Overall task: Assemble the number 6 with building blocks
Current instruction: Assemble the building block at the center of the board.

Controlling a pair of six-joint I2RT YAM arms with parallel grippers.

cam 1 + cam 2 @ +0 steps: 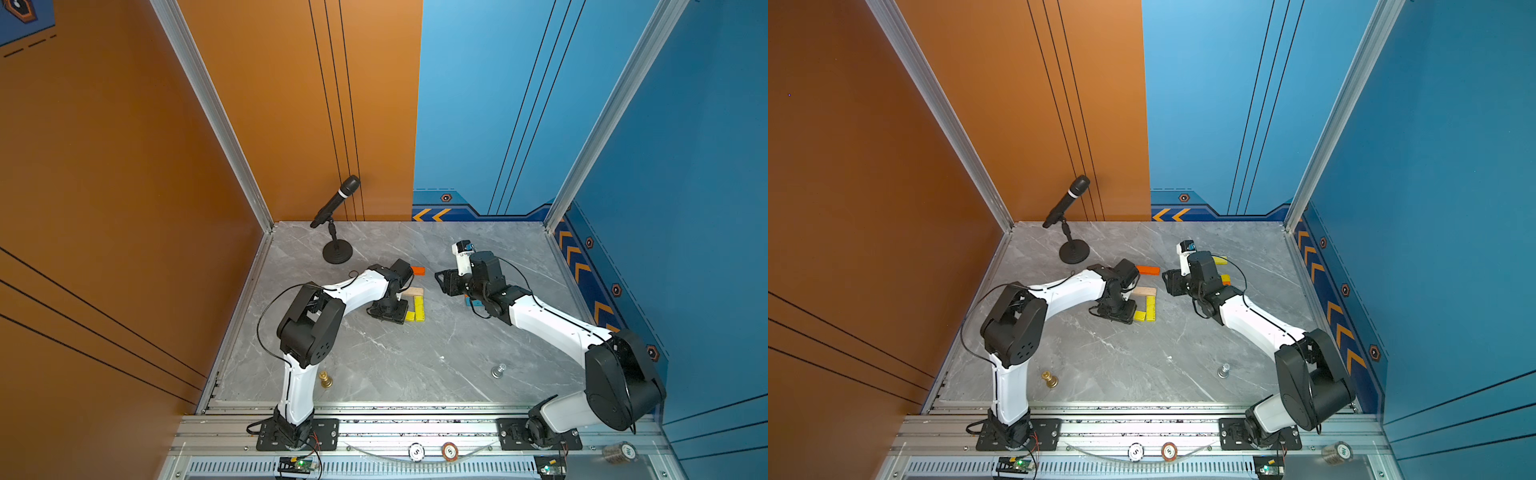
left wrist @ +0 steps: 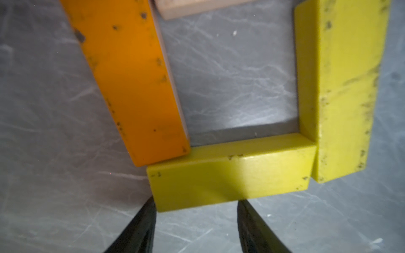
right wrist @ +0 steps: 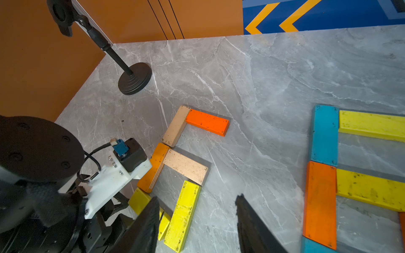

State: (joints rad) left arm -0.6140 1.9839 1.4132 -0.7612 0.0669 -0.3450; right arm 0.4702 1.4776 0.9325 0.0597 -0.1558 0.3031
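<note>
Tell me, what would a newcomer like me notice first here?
Bright flat wooden blocks in yellow, orange and pale wood lie mid-table like a blocky 6 on the grey marble tabletop. The left white-and-black arm's pincer points down at its near end, jaws apart. A black microphone on a round stand sits in the far left corner.

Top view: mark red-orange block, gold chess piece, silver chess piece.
red-orange block (image 1: pixel 418 271), in a top view, visible top face.
gold chess piece (image 1: pixel 325 379), in a top view, its body.
silver chess piece (image 1: pixel 498 370), in a top view, its body.
</note>
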